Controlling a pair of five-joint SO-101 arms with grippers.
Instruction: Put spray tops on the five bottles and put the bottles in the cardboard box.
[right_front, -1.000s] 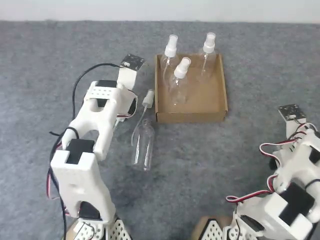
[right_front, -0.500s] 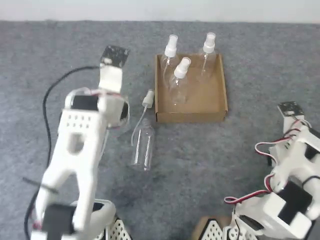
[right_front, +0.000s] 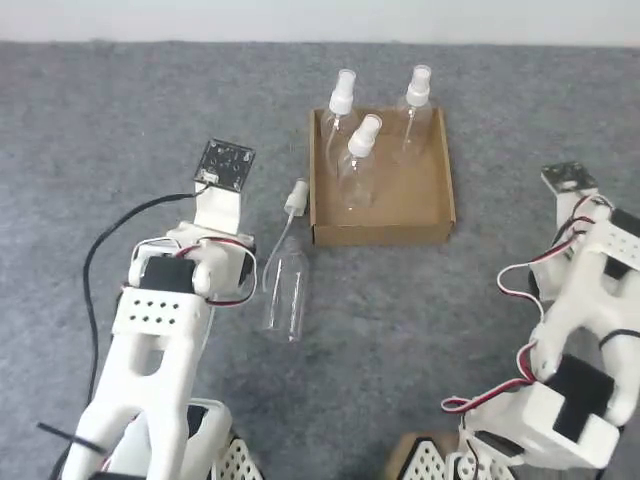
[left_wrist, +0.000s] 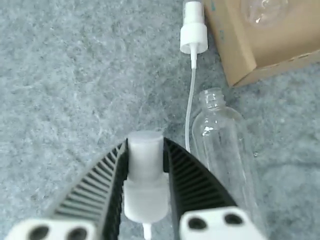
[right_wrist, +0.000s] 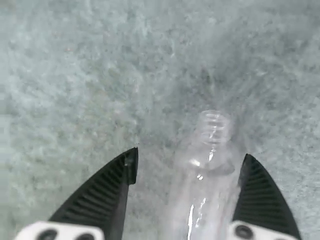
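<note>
Left arm (right_front: 165, 300) has pulled back from the spot beside the brown cardboard box (right_front: 445, 205) over the last second, and its wrist now sits nearer the robot base. Left jaws are clenched on a white plastic spray top (left_wrist: 146, 185), gripped by the collar. So this top is picked and ready to go on a bottle; the capping is not yet done.

Right arm (right_front: 590, 290) has shifted forward at the same time. Right jaws are released, spread wide either side of a clear uncapped plastic bottle (right_wrist: 202, 175), which is not gripped. That bottle lies on its side.

Unchanged: a second clear uncapped bottle (right_front: 285, 285) lies on its side on the grey carpet-like surface (right_front: 450, 300), just off the box's near corner, neck toward the box. A loose white spray top with a long dip tube (right_front: 296, 197) lies just beside the box wall, its tube running down alongside that bottle's neck.

Three clear bottles with white spray tops are already upright in the box: one at the far left corner (right_front: 342, 100), one at the far right (right_front: 417, 95), one nearer the middle (right_front: 362, 150). Judged three of five done.

In the way: the loose tube lies right against the lying bottle's neck, and the box wall is close. The lying bottle probably needs holding before a top goes on.
</note>
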